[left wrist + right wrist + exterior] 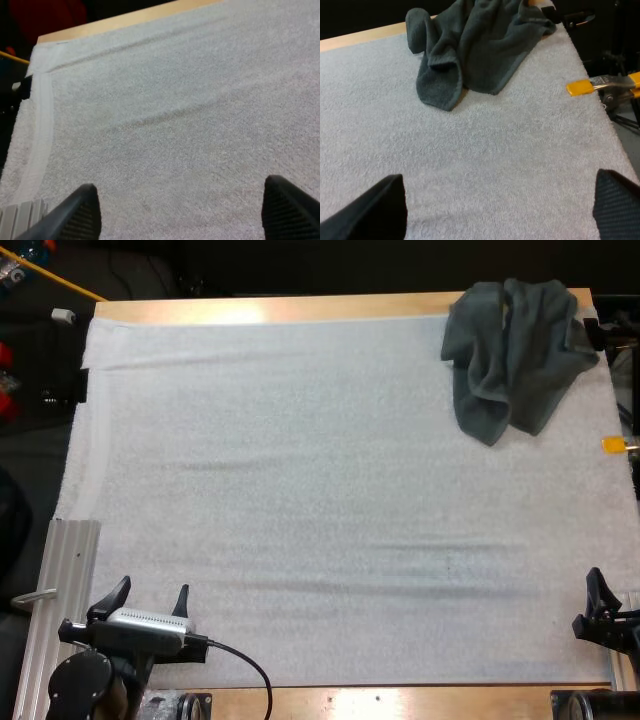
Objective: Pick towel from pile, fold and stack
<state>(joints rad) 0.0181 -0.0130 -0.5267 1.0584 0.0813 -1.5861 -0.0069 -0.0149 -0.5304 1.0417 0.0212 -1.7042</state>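
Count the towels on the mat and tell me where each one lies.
1: a crumpled dark grey-green towel at the far right corner of the mat. Its folds may hide another towel inside the heap; I cannot tell.

- My right gripper hangs high over the mat, fingers wide apart, nothing between them.
- Ahead, the towel lies crumpled at the mat's far edge, well apart from my fingers.
- One rolled fold points my way.
- Its far side reaches the bare strip of table.
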